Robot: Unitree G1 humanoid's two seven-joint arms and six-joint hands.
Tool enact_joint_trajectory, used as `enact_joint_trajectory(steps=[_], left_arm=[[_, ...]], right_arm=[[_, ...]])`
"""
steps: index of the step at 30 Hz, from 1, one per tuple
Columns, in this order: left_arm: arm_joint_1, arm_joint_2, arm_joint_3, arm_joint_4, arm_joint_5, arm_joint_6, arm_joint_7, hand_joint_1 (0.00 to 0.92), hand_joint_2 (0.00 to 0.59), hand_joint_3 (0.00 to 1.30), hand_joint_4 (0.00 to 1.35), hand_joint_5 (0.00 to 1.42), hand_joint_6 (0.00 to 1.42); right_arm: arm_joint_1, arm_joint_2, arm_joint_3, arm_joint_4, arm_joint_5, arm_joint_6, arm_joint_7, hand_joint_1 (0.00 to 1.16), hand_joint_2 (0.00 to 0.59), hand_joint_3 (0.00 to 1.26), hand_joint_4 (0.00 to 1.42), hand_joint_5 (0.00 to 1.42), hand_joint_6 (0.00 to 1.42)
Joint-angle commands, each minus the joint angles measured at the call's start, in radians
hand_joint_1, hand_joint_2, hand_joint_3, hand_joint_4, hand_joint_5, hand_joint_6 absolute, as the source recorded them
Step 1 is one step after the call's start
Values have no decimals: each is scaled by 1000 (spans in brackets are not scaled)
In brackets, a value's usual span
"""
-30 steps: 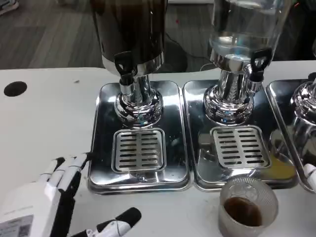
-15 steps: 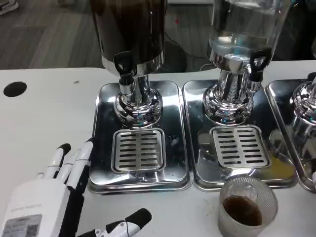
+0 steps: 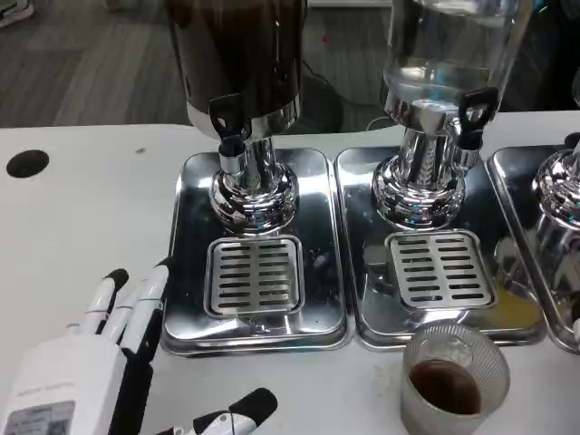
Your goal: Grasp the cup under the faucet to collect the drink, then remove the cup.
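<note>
A clear ribbed cup (image 3: 454, 382) holding some dark drink stands on the white table at the front right, just before the middle tray. The dark drink dispenser (image 3: 240, 63) rises at the back left, with its black-handled faucet (image 3: 228, 127) above a slotted drip grate (image 3: 255, 275). My left hand (image 3: 100, 362) lies open at the front left, fingers spread and pointing toward the left tray, thumb out to the right, holding nothing. It is well left of the cup. A sliver of white at the right edge (image 3: 575, 331) may be my right hand.
Three shiny steel trays stand side by side: left (image 3: 186, 227), middle (image 3: 353, 236), right (image 3: 507, 195). A clear dispenser (image 3: 449, 54) with its own faucet (image 3: 471, 113) tops the middle tray. A black hole (image 3: 27, 163) marks the table's far left.
My left hand has slid forward and slightly right, its fingers spreading, then eased back a little. The cup has stayed put.
</note>
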Motion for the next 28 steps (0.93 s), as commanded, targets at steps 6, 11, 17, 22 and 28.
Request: enact_joint_trajectory(steps=[6, 11, 17, 22, 28], left_arm=[[6, -4, -18, 2, 37, 62, -50, 0, 60, 59, 0, 38, 217], [24, -18, -37, -15, 46, 66, -29, 0, 60, 59, 0, 38, 217], [43, -21, -40, -15, 44, 62, -14, 0, 62, 59, 0, 38, 217], [51, -20, -38, -8, 37, 59, -3, 0, 63, 59, 0, 38, 224], [50, -15, -38, -7, 32, 56, -1, 0, 66, 59, 0, 38, 229]], right_arm=[[24, -12, 16, -2, -62, -53, -45, 512, 409, 6, 0, 0, 0], [46, -16, 22, 2, -62, -79, -39, 513, 407, 0, 0, 0, 0], [55, -13, 27, -12, -61, -83, -37, 514, 407, 0, 0, 0, 0], [60, -13, 26, -25, -59, -79, -33, 519, 402, 0, 0, 0, 0], [71, -10, 25, -50, -53, -76, -28, 524, 394, 0, 0, 0, 0]])
